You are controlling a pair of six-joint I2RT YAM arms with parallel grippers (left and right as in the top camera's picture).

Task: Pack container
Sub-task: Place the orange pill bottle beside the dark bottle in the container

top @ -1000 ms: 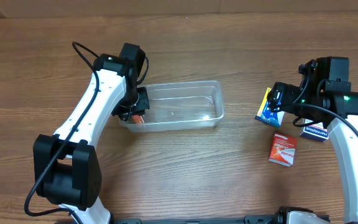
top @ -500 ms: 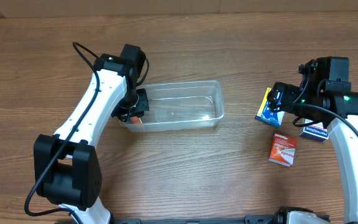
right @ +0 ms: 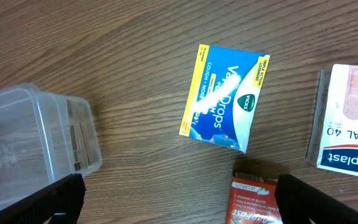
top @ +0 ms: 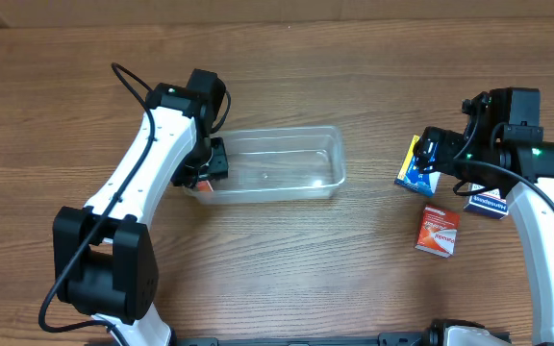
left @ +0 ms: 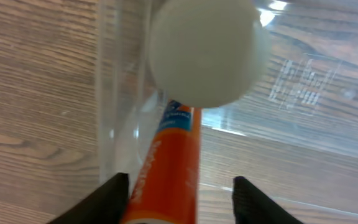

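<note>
Closest in, the left hand (left: pixel 180 186) has its fingers about half open. An orange bottle (left: pixel 173 155) with a rounded white cap (left: pixel 210 53) sits between them, close against one finger, while bare tub floor shows on the other side, so it is not gripped. The bottle seems to rest inside the container (top: pixel 287 161), at its left end by the wall. Over the last second the left arm has eased slightly away from that corner, and the tub itself has barely shifted on the bench (top: pixel 287 269). That reads as a first item being let go.

Further off, the right hand (right: pixel 180 183) is unmoved, spread wide and empty above the cough-drop box (right: pixel 224 98). The plaster box (right: pixel 350 118) and red box (top: pixel 439 231) lie beside it, all well apart from the container and not yet packed.
</note>
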